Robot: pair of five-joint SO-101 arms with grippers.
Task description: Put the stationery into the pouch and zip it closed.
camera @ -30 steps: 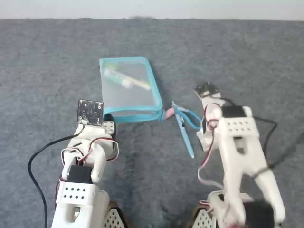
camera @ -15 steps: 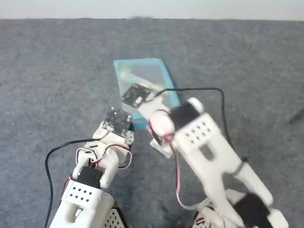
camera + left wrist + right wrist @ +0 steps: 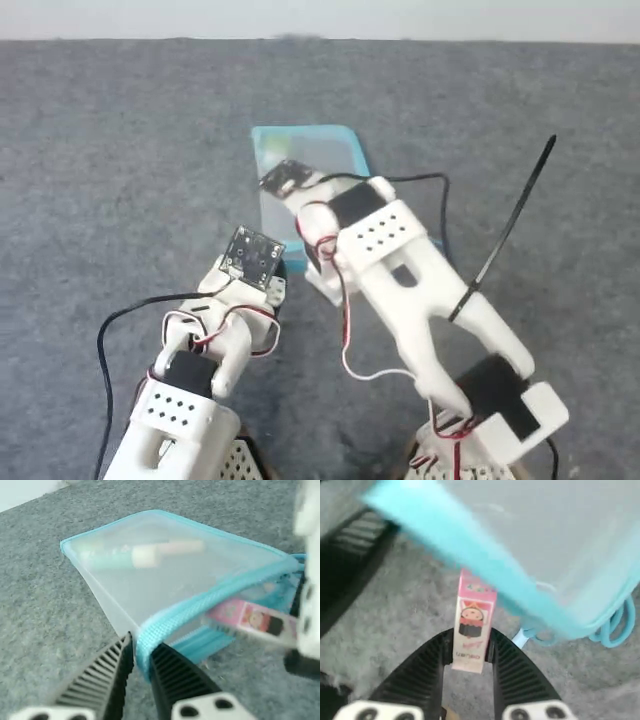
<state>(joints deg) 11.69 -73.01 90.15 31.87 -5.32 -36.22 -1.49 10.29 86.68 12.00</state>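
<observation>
The translucent pouch (image 3: pixel 305 150) with teal trim lies at the table's middle, a green and white stick (image 3: pixel 135 555) inside it. My left gripper (image 3: pixel 142 655) is shut on the pouch's near teal zipper edge (image 3: pixel 200 607), at its corner. My right gripper (image 3: pixel 470 640) is shut on a pink eraser (image 3: pixel 472 615) and holds it right at the pouch's open mouth, under the teal zipper band (image 3: pixel 470 565). The same eraser (image 3: pixel 250 622) pokes in beside the opening in the left wrist view. In the high view the right arm (image 3: pixel 385 235) stretches across the pouch's near half and covers it.
Grey felt covers the table (image 3: pixel 120 150). Light blue loops (image 3: pixel 615 625) lie beside the pouch's corner. A black tie (image 3: pixel 510 230) sticks up from the right arm. The left gripper's black fingers (image 3: pixel 350 555) are close beside my right gripper.
The right arm has swung left from beside the pen to over the pouch, carrying the eraser. The left arm has moved right. The pouch has turned and shifted right.
</observation>
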